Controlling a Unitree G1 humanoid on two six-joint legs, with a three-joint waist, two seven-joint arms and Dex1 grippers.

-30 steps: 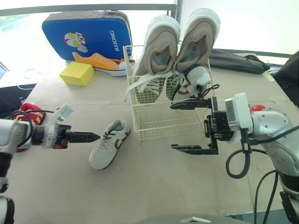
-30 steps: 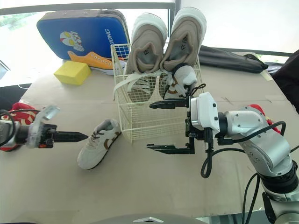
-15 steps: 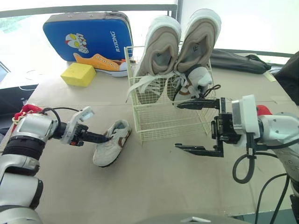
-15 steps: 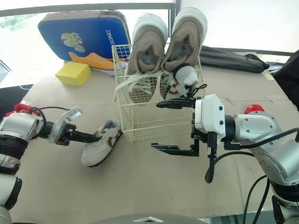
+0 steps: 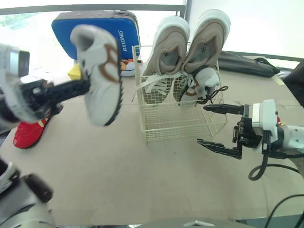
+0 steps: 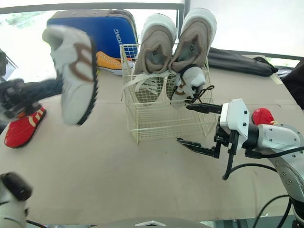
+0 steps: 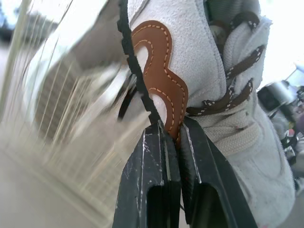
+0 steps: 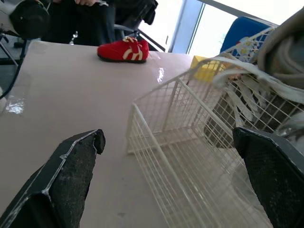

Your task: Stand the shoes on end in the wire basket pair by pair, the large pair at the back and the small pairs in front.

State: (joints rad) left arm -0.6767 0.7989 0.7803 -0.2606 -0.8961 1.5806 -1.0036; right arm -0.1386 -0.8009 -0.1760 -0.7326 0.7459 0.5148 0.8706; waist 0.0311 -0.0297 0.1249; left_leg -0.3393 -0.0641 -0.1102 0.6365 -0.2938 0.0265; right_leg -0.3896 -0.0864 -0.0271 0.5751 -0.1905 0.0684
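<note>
My left gripper [image 7: 173, 135] is shut on the side edge of a small white shoe with brown trim [image 5: 99, 73]. It holds the shoe high in the air, left of the wire basket [image 5: 180, 124]. A large beige pair [image 5: 168, 45] stands on end at the back of the basket. Another small white shoe [image 5: 203, 78] sits in front of that pair on the right side. My right gripper [image 5: 202, 124] hangs open just off the basket's front right corner, with nothing between its fingers.
A red shoe [image 5: 28, 130] lies on the table at the left. A second red thing [image 6: 262, 115] sits behind my right arm. A blue case [image 5: 102, 26] with an orange shoe [image 6: 111, 61] stands at the back. A black bag [image 5: 247, 61] lies at the back right.
My left gripper closed on the small white shoe and lifted it off the table, high and to the left. The right gripper stayed open and drew slightly right of the basket.
</note>
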